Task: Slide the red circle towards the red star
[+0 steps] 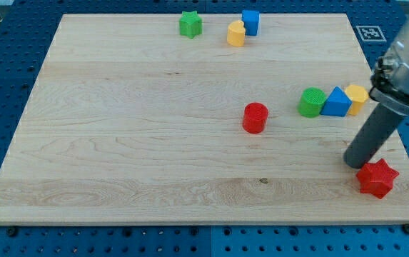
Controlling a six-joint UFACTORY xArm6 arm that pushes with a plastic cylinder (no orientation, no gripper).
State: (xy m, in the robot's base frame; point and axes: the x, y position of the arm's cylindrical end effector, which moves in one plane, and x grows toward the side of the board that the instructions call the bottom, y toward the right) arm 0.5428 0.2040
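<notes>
Sitting mid-surface, the red circle (pixel 255 118) is well apart from the red star (pixel 377 178); my tip (pixel 353 163), a handless rod, seemingly touches the star and risks nudging it off the surface (pixel 118 143).

Wooden board (pixel 118 143) carries eight blocks. Far edge: green star (pixel 190 24), yellow heart-ish block (pixel 236 33), blue cube (pixel 250 22), the last two touching. Right side, touching in a row: green cylinder (pixel 311 102), blue block (pixel 337 102), yellow block (pixel 357 97). Red circle (pixel 255 118) sits alone near centre. Red star (pixel 377 178) near right corner, my tip (pixel 355 163) just to its left
</notes>
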